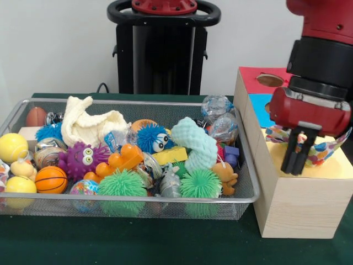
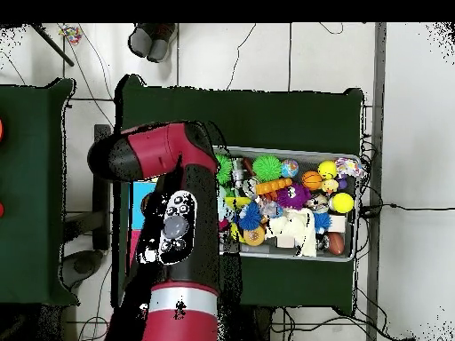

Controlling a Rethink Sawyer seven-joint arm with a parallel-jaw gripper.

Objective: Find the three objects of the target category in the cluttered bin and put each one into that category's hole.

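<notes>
The wire bin point(image 1: 138, 205) is packed: green spiky balls point(image 1: 122, 184), a purple fuzzy critter with big eyes point(image 1: 83, 159), a blue one with eyes point(image 1: 153, 138), an orange rubber toy point(image 1: 122, 159), a mini basketball point(image 1: 51, 179), yellow balls point(image 1: 12, 147), a cream cloth point(image 1: 88, 126), a mint textured piece point(image 1: 194, 144) and a little brown bear point(image 1: 225, 175) near the right wall. Can't tell which category is the target from this.

Just right of the bin, nearly touching its rim, sits the wooden box point(image 1: 298, 201) with coloured top panels: red at the back with a round hole point(image 1: 269, 80), blue next to it, yellow nearest the camera. Something colourful and patterned point(image 1: 325, 150) lies on top of the box under the arm.

The red and black arm comes down over the box, wrist tilted, claw point(image 1: 298, 157) pointing down at a slant in front of the yellow panel. The two black fingers point(image 1: 289, 160) sit close together with only a thin gap, closed on the colourful patterned thing.

From overhead the arm point(image 2: 178, 233) covers most of the box. The green surface point(image 1: 138, 243) has bare room in front of the bin.
</notes>
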